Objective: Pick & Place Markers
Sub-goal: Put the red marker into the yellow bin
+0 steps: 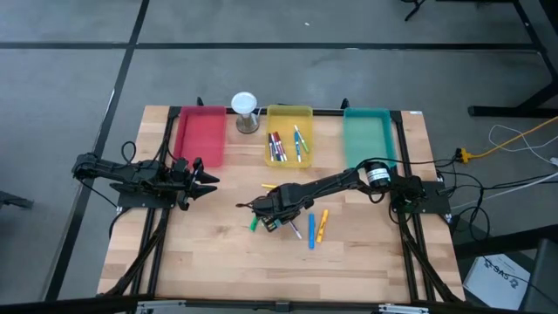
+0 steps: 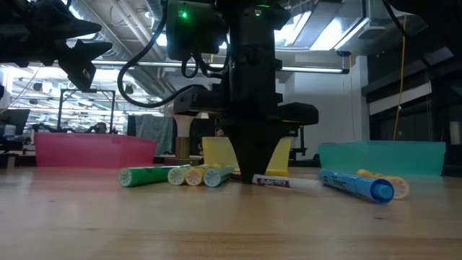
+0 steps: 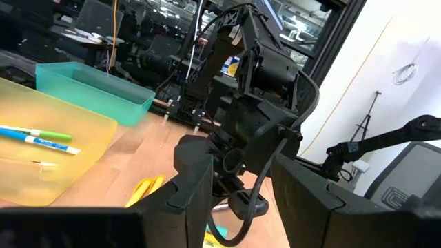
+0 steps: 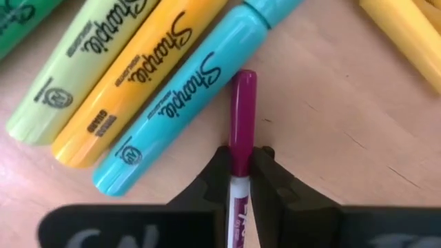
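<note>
Bright overhead light, blurry bkgd.

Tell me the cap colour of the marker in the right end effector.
Purple-magenta cap, on a white barrel; clearest in the right wrist view.

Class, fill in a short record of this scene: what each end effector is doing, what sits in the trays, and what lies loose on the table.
right end effector: closed on a purple-capped marker at table centre
left end effector: waiting near the red tray
yellow tray: several markers
teal tray: no markers seen
loose markers: teal, orange, green
</note>
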{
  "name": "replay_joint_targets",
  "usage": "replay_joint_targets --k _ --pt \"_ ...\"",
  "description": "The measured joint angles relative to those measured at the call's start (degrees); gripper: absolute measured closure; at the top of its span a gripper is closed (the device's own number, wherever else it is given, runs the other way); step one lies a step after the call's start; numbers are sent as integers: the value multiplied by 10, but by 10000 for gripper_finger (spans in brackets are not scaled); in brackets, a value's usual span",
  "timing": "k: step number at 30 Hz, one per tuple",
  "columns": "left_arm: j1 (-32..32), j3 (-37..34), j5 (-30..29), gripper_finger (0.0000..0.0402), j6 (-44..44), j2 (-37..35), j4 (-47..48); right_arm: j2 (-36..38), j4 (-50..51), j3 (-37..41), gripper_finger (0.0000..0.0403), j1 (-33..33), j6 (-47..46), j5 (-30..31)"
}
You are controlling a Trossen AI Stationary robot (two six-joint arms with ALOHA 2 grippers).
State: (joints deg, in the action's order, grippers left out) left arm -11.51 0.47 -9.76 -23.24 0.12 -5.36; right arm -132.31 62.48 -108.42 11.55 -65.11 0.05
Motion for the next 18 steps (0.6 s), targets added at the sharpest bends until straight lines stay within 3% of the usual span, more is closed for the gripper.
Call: replay_joint_targets --k 18 --pt "0 0 0 258 0 0 0 12 -18 -2 369 -3 45 -33"
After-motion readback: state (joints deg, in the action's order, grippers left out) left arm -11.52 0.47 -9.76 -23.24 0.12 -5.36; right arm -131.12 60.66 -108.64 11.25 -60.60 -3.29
